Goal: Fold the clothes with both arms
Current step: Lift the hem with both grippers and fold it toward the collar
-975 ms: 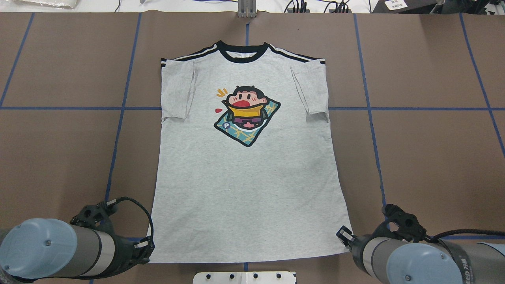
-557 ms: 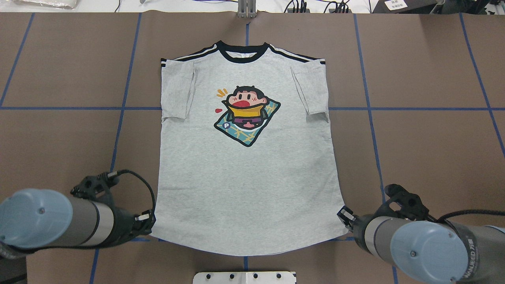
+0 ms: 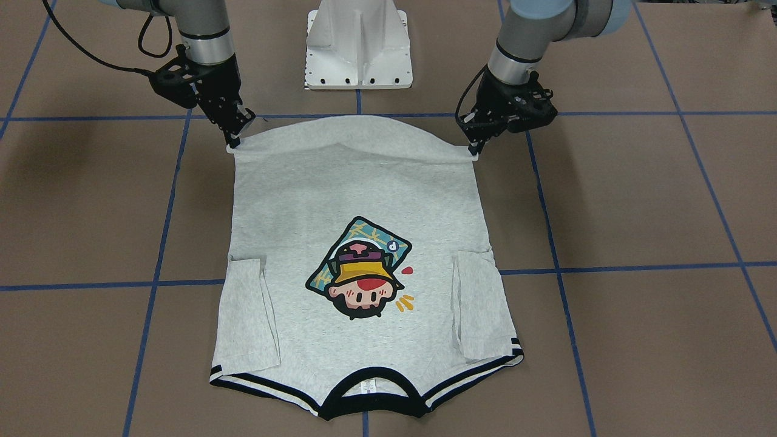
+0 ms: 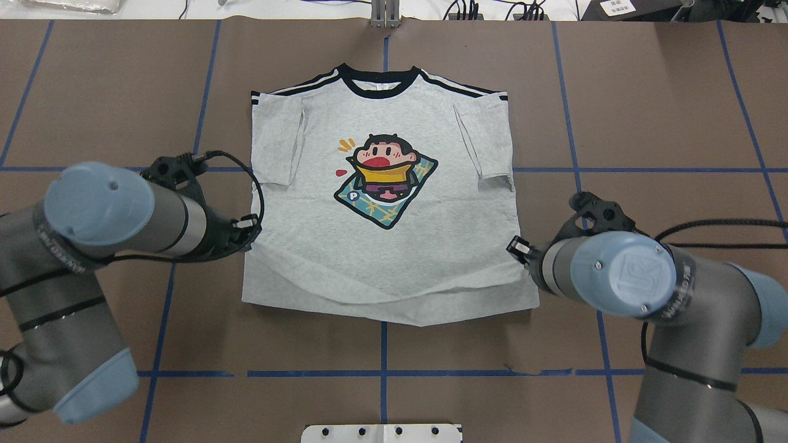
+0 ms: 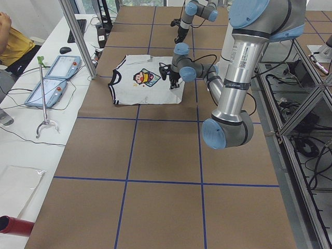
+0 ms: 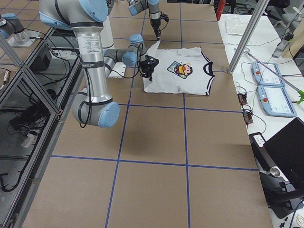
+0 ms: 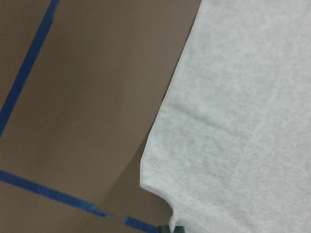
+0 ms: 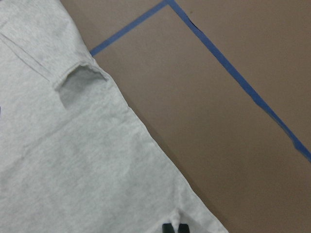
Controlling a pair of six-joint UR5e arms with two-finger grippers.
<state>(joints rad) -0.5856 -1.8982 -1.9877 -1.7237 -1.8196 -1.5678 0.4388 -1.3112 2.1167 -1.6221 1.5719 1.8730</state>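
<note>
Hem corners of the grey T-shirt (image 4: 381,246) are pinched and held off the brown-covered table (image 4: 665,111), one in the left gripper (image 3: 473,153) and one in the right gripper (image 3: 233,143), each with jaws drawn narrow on the cloth. The shirt is laid print-up at the table's middle, collar (image 4: 380,83) away from the robot. Its lower part is doubled over, with a fold (image 4: 394,315) nearest the robot. Since a second ago, the hem has been raised and carried forward towards the print (image 4: 385,178), and both grippers are found further over the table.
</note>
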